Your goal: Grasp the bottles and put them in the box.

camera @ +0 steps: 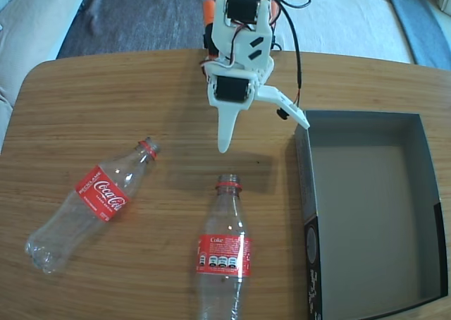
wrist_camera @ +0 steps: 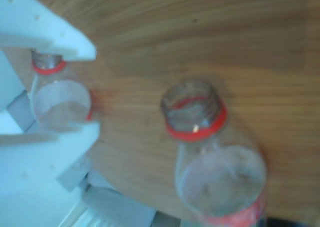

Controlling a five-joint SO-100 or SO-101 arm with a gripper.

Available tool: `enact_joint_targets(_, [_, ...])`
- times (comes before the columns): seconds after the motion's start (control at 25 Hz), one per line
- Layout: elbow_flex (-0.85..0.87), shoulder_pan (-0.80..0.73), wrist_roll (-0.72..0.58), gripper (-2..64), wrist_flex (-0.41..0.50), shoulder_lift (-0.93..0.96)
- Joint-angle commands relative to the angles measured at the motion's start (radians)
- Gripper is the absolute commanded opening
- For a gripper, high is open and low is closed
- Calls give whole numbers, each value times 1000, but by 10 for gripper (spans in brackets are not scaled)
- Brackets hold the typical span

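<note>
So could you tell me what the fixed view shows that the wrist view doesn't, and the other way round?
Only the fixed view shows the box, empty, at the table's right side, the arm's front part, and both bottles' red labels in full, lying apart on the table.

Only the wrist view shows a close look into the open, capless mouth of the nearer bottle, and the other bottle's neck seen between the white fingers.

Both show the two bottles, the wooden tabletop, and the gripper open, holding nothing.

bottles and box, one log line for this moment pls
gripper: open, above table, holding nothing | left bottle: lying on table | middle bottle: lying on table | box: empty
</note>
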Motion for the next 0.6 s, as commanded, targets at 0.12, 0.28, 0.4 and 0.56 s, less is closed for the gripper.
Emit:
enact_joint_targets(0.12, [-130, 5, -6, 109, 2, -37])
enact_joint_targets(0.28, [-262, 5, -6, 115, 0, -198])
enact_joint_targets(0.4, [-388, 5, -6, 116, 0, -347])
enact_joint_targets(0.56, [-569, 3, -12, 116, 0, -528])
